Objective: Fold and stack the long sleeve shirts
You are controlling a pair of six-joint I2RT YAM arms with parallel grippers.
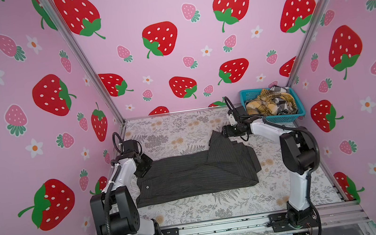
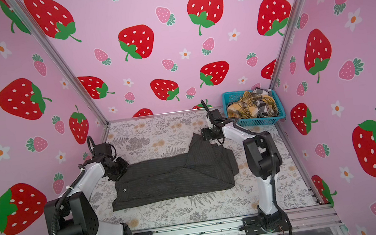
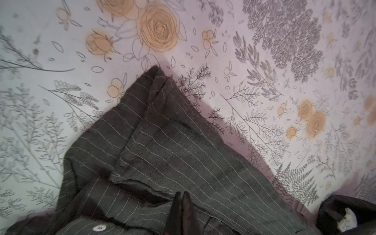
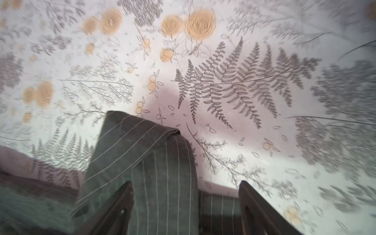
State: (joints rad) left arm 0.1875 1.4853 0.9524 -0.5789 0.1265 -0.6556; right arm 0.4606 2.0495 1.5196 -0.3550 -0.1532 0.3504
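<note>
**Pinstriped shirt part-folded on the tabletop, two more shirts in the basket**

The dark pinstriped shirt [image 1: 189, 174] lies in the lower middle of both top views, flat on the floral tabletop [image 1: 194, 211], with a pointed flap at its right end reaching to the right claw [image 1: 224, 131]. That claw stands open, with a strip of cloth between its jaws in the right wrist view. The left claw [image 3: 182, 195] is closed at the shirt's left edge; I cannot tell whether it pinches cloth. The fabric looks soft, light and limp, so it will likely sag. It is best taken at corners or hems, through all layers. The turquoise basket [image 1: 278, 119], right of centre, holds the yellow plaid shirt [image 1: 262, 108] and the checked shirt [image 1: 284, 108], crumpled together.
</note>
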